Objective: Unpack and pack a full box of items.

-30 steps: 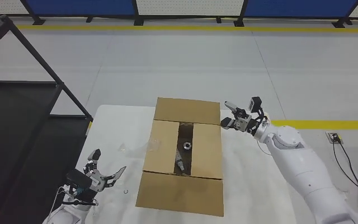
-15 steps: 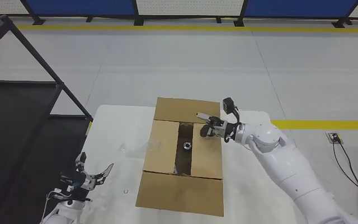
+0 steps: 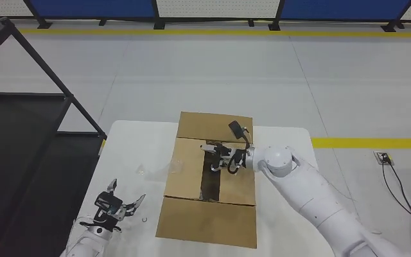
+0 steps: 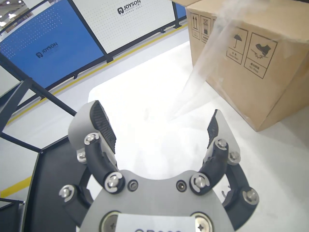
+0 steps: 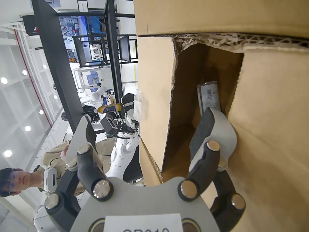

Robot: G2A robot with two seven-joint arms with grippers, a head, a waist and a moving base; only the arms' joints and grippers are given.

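Cardboard box: brown, upright, frame centre, top flaps parted along a narrow gap. Inside: barcoded pack. Clear bag against left side.

Grey floor, yellow line (far side), blue panels, black rack

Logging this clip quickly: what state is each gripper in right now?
Left gripper: open, holding nothing, beside the cardboard box.
Right gripper: open, holding nothing, at the box's top opening.
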